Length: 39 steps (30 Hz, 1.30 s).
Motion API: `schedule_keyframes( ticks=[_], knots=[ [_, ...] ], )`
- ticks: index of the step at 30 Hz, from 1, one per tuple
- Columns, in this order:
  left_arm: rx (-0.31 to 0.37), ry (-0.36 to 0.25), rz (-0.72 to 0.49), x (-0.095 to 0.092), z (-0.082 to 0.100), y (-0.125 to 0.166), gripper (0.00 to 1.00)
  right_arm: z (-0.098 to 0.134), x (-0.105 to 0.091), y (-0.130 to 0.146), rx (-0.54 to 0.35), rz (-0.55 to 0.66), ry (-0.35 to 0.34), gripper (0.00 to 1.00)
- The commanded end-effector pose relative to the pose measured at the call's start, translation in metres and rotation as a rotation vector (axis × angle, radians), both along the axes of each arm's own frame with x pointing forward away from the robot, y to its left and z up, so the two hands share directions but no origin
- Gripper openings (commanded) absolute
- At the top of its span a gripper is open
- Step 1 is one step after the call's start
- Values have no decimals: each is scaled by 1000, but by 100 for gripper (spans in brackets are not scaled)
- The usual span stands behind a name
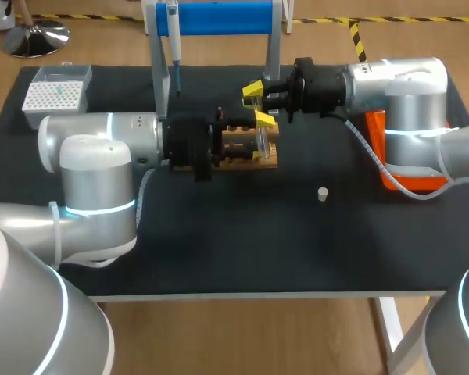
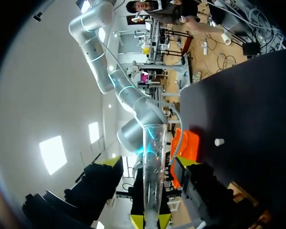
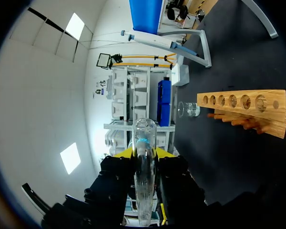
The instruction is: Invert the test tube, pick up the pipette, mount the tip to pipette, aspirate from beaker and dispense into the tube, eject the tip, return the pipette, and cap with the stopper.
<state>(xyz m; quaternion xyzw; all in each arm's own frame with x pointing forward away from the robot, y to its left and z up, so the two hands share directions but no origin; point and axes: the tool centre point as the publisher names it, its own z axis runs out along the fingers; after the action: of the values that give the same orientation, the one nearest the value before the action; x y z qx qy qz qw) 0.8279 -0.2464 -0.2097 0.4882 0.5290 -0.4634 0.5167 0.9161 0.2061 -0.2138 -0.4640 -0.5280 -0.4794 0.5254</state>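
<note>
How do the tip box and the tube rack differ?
The tip box is white with a dense grid of holes; the tube rack is wooden with one row. The tip box sits at the table's far left corner, the tube rack mid-table. Both rest on it.
</note>
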Motion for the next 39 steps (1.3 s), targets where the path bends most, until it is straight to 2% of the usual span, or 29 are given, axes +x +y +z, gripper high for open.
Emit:
schedule_keyframes(
  ticks=[1,2,13,16,19,22,27,28,29,30,31,39],
  knots=[
    [1,-4,-12,2,-1,0,57,0,0,-1,-2,4,0,0],
    [1,-5,-13,2,-1,0,53,0,0,-1,-2,4,0,0],
    [-2,-18,-24,0,1,1,47,0,0,-1,-2,4,0,0],
    [-4,-17,-22,0,1,1,32,0,0,-1,-2,4,0,0],
    [-4,-15,-20,0,1,2,11,0,0,-1,-2,4,0,0],
    [-4,-12,-18,0,1,2,0,0,0,-1,-2,4,0,0],
    [-4,-8,-13,1,0,4,0,0,0,-1,-2,4,0,0],
    [-4,-7,-13,1,0,4,0,0,0,-1,-2,4,0,4],
    [-2,-3,-10,0,0,4,0,0,0,-1,-2,4,0,45],
    [2,1,3,1,0,4,0,0,0,-1,-2,4,0,96],
    [-1,5,8,1,0,5,0,0,0,-1,-2,4,0,100],
    [-1,5,8,1,0,5,0,0,0,-1,-2,4,0,100]
  ],
)
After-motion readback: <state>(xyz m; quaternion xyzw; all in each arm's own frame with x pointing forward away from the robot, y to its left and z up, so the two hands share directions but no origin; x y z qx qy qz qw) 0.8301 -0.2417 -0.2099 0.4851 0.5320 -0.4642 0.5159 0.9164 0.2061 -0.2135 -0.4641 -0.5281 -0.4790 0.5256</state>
